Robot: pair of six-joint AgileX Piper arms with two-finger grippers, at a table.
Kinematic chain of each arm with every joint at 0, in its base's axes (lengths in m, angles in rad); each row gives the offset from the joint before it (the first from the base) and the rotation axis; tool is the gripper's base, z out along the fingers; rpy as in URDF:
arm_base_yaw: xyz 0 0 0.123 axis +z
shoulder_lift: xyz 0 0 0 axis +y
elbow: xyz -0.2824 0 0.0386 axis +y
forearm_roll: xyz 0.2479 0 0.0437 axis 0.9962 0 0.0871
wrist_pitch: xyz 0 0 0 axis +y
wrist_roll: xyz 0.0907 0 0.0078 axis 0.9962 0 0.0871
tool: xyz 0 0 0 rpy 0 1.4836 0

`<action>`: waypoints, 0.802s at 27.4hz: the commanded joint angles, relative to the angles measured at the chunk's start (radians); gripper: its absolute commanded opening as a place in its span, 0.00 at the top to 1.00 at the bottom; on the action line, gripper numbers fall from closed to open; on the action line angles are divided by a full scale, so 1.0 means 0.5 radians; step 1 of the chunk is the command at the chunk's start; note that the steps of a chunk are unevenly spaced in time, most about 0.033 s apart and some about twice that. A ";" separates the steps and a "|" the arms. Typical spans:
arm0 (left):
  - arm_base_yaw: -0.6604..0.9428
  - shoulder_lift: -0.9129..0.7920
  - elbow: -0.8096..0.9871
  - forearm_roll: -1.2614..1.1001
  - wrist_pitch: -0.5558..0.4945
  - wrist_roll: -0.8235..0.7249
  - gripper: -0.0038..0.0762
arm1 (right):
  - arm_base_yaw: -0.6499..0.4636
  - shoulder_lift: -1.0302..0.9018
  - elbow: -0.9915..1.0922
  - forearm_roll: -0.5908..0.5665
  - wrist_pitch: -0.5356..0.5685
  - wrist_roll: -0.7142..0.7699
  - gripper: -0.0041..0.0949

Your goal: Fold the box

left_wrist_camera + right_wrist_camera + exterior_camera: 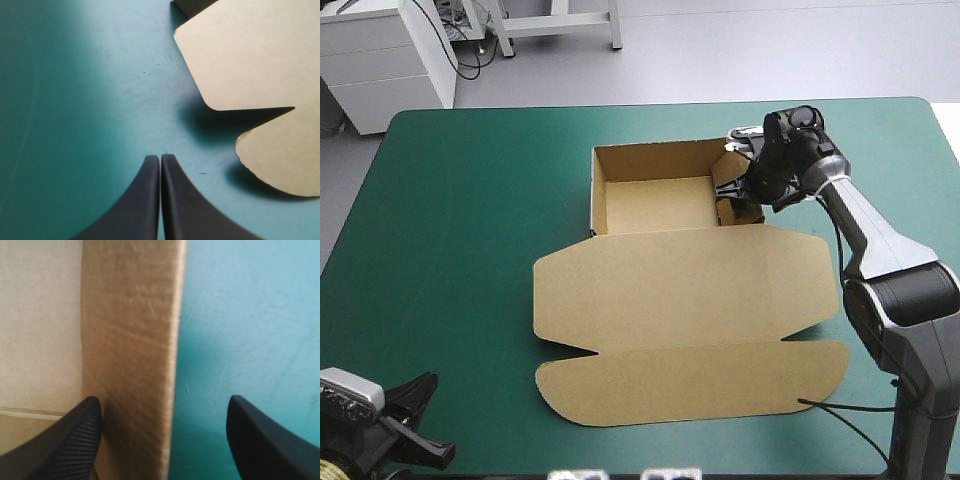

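The brown box (655, 205) stands as an open tray toward the table's far side, walls raised. Its lid (690, 290) lies flat toward the near edge, ending in a rounded front flap (695, 385). My right gripper (735, 190) is at the tray's right wall, open. In the right wrist view that gripper (163, 399) straddles the upright wall (130, 340), one finger inside the tray and one outside over the cover. My left gripper (425, 382) hovers at the near left corner, shut and holding nothing. In the left wrist view its gripper (160, 157) points at bare cover, with the lid's corner (250, 50) and the front flap (285, 160) ahead and to one side.
The teal-green cover (450, 250) is bare and wide left of the box. A narrower strip of cover (880, 130) lies between the tray and the table's right edge.
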 commanded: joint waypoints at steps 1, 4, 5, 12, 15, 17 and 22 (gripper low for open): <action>-0.017 0.034 0.010 -0.071 -0.262 0.002 0.96 | -0.013 -0.098 -0.031 0.042 0.016 -0.020 0.35; -0.017 0.034 0.050 -0.094 -0.285 0.002 0.96 | -0.013 -0.065 -0.027 0.104 0.016 -0.045 0.46; -0.017 0.034 0.056 -0.098 -0.280 0.002 0.96 | -0.013 -0.056 -0.027 0.121 0.016 -0.045 0.50; -0.017 0.034 0.089 -0.097 -0.290 0.002 0.96 | -0.013 -0.042 -0.036 0.247 0.016 -0.130 0.97; -0.017 0.034 0.089 -0.097 -0.300 0.002 0.96 | -0.022 -0.083 -0.108 0.239 0.016 -0.149 0.98; -0.017 0.034 0.089 -0.097 -0.291 0.002 0.96 | -0.051 -0.116 -0.190 0.243 0.016 -0.152 0.98; -0.017 0.034 0.089 -0.097 -0.230 0.002 0.96 | -0.215 -0.263 -0.490 0.247 0.016 -0.231 0.98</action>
